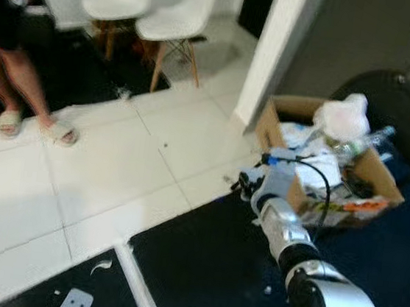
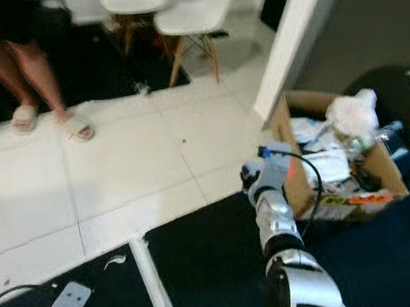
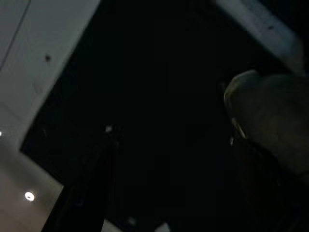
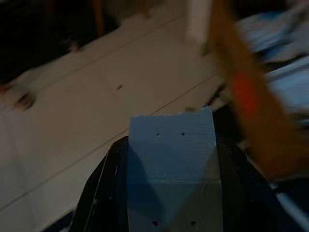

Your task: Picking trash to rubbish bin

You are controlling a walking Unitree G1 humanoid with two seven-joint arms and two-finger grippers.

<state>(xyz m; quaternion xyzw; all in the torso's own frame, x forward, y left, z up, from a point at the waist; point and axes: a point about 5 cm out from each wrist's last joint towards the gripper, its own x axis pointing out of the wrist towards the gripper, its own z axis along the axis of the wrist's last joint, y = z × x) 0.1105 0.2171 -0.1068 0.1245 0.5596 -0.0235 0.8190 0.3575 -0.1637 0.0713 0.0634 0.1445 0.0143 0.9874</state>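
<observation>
Down by the near-left corner of the trash-filled cardboard box, at two o'clock on the floor, hangs the right claw, whether wide or narrow I cannot tell; a person stands at ten o'clock.

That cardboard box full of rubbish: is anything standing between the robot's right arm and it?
Nothing visible does. The right gripper sits right beside the near wall of the cardboard box, which stands on the dark rug already heaped with trash, a white plastic bag on top. Blur hides whether the jaws carry anything.
</observation>
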